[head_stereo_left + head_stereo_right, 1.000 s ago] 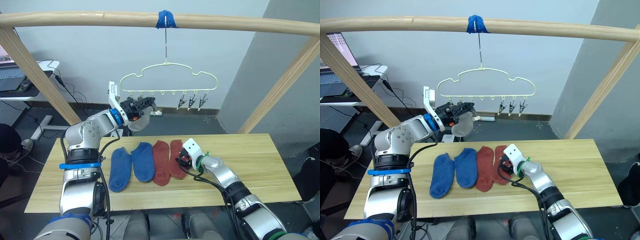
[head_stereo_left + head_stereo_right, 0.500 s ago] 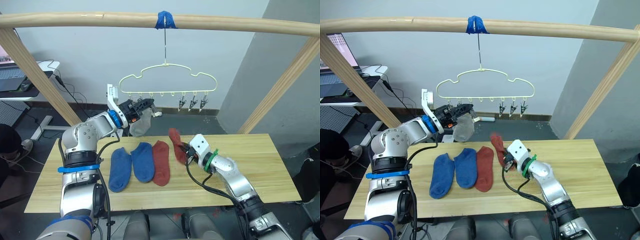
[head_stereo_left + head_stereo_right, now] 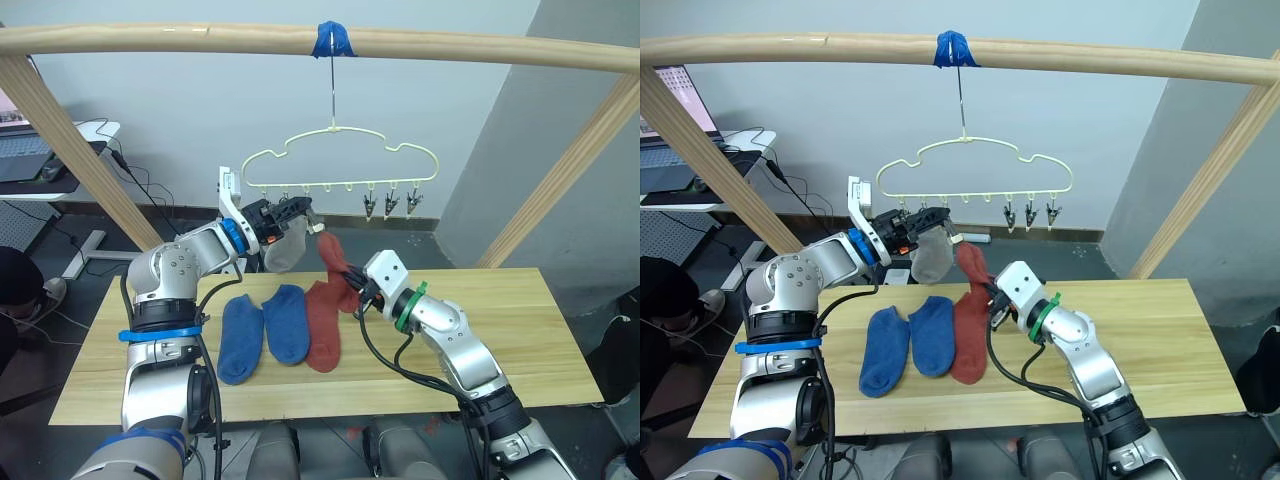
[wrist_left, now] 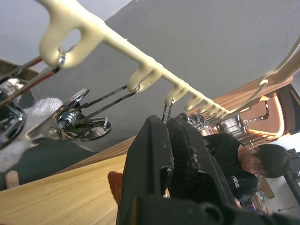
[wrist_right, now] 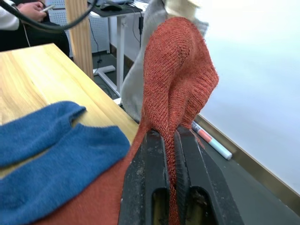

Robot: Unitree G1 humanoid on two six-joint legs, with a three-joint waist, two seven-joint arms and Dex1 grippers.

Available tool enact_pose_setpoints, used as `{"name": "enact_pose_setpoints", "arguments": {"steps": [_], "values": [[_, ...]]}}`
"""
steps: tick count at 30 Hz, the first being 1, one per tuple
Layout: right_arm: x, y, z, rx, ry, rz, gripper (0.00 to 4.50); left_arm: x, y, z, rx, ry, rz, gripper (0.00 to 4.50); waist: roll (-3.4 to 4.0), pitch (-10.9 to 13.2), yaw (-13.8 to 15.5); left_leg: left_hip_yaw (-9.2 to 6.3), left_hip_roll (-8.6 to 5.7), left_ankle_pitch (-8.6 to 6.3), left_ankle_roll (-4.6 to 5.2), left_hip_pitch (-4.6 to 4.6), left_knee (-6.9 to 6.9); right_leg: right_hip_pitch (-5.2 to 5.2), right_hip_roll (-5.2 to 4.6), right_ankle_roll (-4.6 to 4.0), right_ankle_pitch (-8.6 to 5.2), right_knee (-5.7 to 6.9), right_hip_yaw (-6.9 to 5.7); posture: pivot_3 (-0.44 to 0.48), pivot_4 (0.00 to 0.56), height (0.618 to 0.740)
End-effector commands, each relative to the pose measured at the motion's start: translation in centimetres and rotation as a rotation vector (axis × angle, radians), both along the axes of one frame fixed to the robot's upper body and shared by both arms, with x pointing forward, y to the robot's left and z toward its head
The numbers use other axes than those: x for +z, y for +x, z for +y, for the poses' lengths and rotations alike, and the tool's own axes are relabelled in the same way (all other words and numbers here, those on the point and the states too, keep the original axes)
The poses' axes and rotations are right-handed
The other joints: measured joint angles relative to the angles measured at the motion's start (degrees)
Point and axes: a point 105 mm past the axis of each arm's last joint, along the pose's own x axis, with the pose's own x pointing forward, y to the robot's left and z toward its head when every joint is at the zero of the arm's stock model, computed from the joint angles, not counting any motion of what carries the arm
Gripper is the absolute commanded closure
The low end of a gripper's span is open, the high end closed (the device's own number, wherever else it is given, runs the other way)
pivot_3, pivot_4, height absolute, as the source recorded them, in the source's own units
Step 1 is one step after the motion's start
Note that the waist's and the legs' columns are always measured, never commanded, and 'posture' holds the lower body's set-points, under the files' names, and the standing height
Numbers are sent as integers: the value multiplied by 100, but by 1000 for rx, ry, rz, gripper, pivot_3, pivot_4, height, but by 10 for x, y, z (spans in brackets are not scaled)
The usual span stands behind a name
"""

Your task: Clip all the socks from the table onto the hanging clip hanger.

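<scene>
Above the table [image 3: 520, 330], right gripper [image 3: 352, 295] pinched tight on a red sock [image 3: 334, 262], lifted beside the grey sock [image 3: 283, 250]. Left gripper [image 3: 300, 210] closed at a clip under the clip hanger [image 3: 340, 158]. Two blue socks [image 3: 265, 325] and one more red lying flat on the wood.

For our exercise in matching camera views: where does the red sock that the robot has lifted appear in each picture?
Left eye view: lifted red sock mid-picture, held by the right gripper.
Right eye view: mid-picture, beside the grey sock.
Left wrist view: a small red patch, probably that sock; I cannot be sure.
Right wrist view: centre, pinched.
Shared landmark: the clip hanger.
</scene>
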Motion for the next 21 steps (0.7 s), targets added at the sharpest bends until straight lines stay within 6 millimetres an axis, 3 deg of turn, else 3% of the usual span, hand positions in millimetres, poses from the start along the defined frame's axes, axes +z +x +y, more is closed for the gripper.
{"name": "enact_pose_setpoints", "arguments": {"steps": [1,18,21], "values": [[23,-1,8,26,27,-78,4478,8,0,-2,-10,0,-33,4500,0,0,0,1,0,0,0,0,0,0,0,0,0,-1,0,-10,164,740],[36,5,18,39,54,-106,4478,9,-3,1,6,27,-97,4500,0,0,6,-1,0,0,0,-3,-3,-3,0,0,0,-3,-1,13,149,740],[35,6,17,34,55,-100,4500,13,-5,3,1,16,-122,3639,0,0,20,0,1,0,0,-5,-3,-4,0,0,0,-5,-1,18,145,740]]}}
